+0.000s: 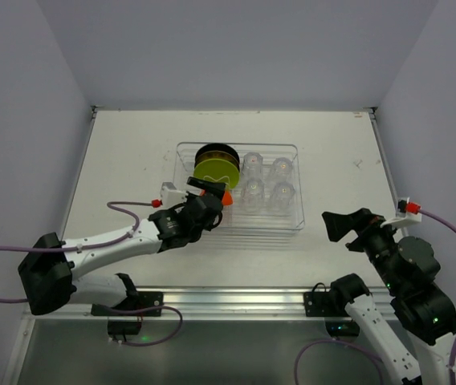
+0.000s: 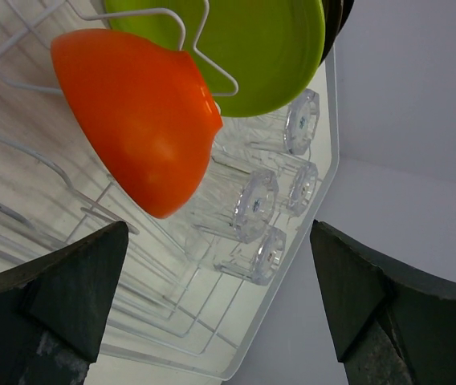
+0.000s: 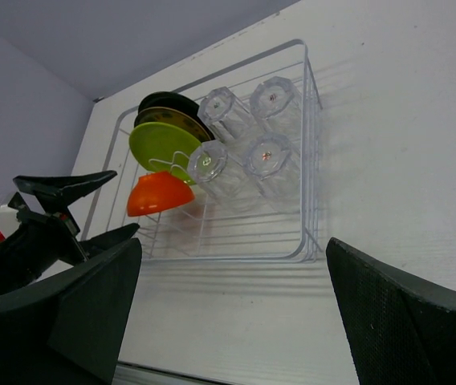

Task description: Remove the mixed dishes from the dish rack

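Note:
The clear dish rack (image 1: 240,227) stands mid-table, holding an orange-red bowl (image 1: 226,196) on its side, an upright yellow-green plate (image 1: 216,170), a black plate (image 1: 212,150) behind it, and several upturned clear tumblers (image 1: 266,183). My left gripper (image 1: 214,202) is open at the rack's near left, just short of the bowl (image 2: 144,120), its jaws wide apart with nothing between them. In that wrist view the green plate (image 2: 268,48) and tumblers (image 2: 256,204) lie beyond. My right gripper (image 1: 336,224) is open, right of the rack (image 3: 308,160) and apart from it.
The white table (image 1: 132,152) is boxed in by pale walls on three sides. A metal rail (image 1: 236,301) with both arm bases runs along the near edge. Purple cables trail from each arm. The left gripper (image 3: 67,208) shows in the right wrist view.

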